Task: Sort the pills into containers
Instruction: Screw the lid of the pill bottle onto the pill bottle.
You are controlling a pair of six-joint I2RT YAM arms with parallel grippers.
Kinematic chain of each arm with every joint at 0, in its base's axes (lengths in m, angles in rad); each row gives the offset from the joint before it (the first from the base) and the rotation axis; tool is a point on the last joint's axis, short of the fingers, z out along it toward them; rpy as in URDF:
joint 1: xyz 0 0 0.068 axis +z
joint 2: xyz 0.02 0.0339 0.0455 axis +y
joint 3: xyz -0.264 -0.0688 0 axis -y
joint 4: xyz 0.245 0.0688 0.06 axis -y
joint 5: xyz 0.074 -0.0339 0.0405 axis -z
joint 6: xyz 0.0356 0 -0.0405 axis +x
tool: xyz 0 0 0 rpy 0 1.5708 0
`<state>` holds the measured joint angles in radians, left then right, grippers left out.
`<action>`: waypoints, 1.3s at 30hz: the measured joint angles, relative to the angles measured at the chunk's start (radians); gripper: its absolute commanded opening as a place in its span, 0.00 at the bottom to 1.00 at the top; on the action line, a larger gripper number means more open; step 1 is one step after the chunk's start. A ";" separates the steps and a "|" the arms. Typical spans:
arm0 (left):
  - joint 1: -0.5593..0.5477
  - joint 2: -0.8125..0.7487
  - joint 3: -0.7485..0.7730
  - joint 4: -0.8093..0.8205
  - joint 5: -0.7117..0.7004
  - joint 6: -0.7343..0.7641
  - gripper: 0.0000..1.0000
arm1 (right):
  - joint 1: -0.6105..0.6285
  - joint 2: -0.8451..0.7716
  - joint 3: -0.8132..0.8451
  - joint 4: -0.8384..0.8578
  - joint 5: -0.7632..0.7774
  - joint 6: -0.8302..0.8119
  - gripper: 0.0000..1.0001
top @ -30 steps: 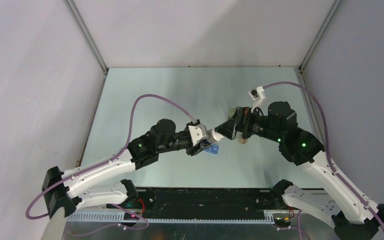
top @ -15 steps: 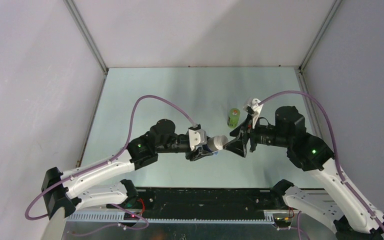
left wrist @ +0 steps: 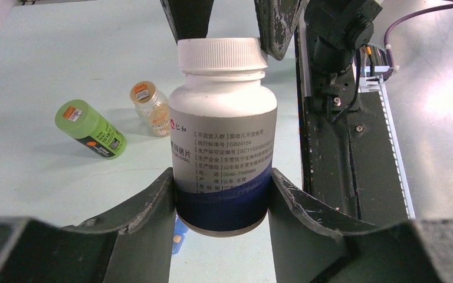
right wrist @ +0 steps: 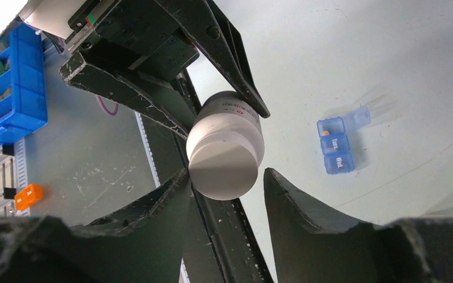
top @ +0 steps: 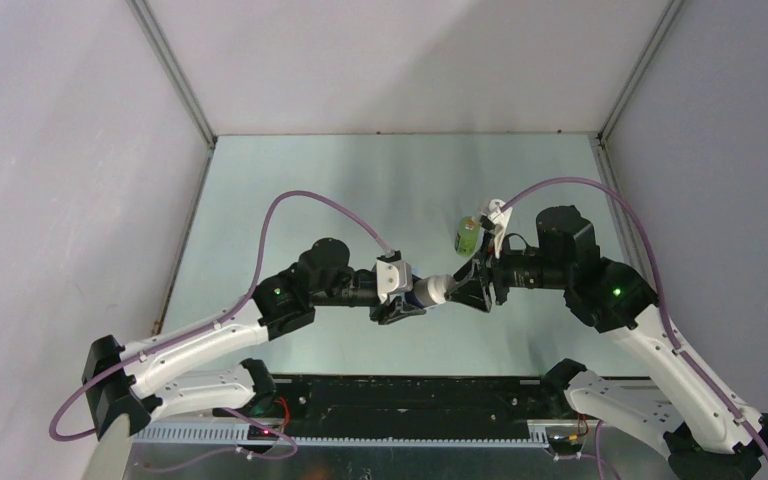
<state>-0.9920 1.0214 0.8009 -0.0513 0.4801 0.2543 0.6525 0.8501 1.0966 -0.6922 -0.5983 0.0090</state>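
Note:
My left gripper (left wrist: 223,194) is shut on a white pill bottle (left wrist: 223,135) with a blue band and a white screw cap, and holds it above the table (top: 310,190). In the top view the bottle (top: 432,290) lies level between the two arms. My right gripper (right wrist: 227,174) is open, with its fingers on either side of the cap (right wrist: 223,171). One finger touches the cap and the other stands apart. A blue weekly pill organizer (right wrist: 337,144) lies on the table with one lid open.
A green bottle (left wrist: 89,128) stands upright next to a small clear bottle (left wrist: 150,108) with an orange cap. The green bottle also shows in the top view (top: 467,237). A black rail (left wrist: 336,147) runs along the near table edge. A blue bin (right wrist: 12,88) sits beyond the table.
My right gripper has left the spot over the green bottle and come toward the near edge, onto the cap of the white bottle. The left gripper has kept hold of the bottle.

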 measured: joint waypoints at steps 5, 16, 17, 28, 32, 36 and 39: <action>0.000 0.000 0.000 0.000 0.000 0.000 0.00 | 0.014 0.012 0.008 0.002 0.013 0.025 0.54; 0.001 0.000 0.000 -0.013 -0.016 0.000 0.00 | 0.060 0.049 0.010 0.076 0.191 0.225 0.54; 0.000 0.000 0.000 -0.015 -0.014 0.000 0.00 | 0.061 0.053 0.010 0.092 0.223 0.253 0.58; -0.001 -0.004 0.000 -0.010 -0.002 0.000 0.00 | 0.056 0.042 0.010 0.121 0.428 0.402 0.94; -0.001 -0.005 0.000 -0.010 -0.002 0.000 0.00 | 0.050 -0.005 0.010 0.114 0.365 0.332 0.94; -0.001 -0.006 0.000 -0.010 -0.002 0.000 0.00 | 0.049 -0.045 0.010 0.065 0.233 0.204 0.93; -0.001 -0.006 0.000 -0.010 -0.001 0.000 0.00 | 0.050 -0.043 0.010 0.022 0.153 0.117 0.88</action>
<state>-0.9928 1.0149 0.8009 -0.0608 0.4789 0.2543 0.7021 0.8066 1.1061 -0.6704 -0.4458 0.1257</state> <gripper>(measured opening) 0.547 0.932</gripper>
